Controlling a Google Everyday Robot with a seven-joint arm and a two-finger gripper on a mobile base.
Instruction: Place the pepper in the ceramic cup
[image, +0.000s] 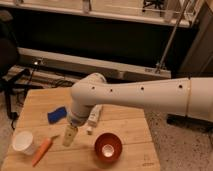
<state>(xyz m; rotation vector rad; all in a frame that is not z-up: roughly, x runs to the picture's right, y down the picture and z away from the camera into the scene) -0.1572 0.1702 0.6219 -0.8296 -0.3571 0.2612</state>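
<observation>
The pepper (42, 150), slim and orange with a small green stem, lies on the wooden table (130, 132) near its front left. The ceramic cup (24, 141), small and white, stands upright just left of the pepper. My gripper (70, 135) hangs from the big white arm (140, 95) and points down at the table, a little to the right of the pepper's stem end and apart from it. It holds nothing that I can see.
A red-orange bowl (108, 147) with a small white spot inside stands at the front, right of the gripper. A pale tube (94, 116) lies under the arm. A blue object (56, 114) lies behind the gripper. The floor is beyond the table's right edge.
</observation>
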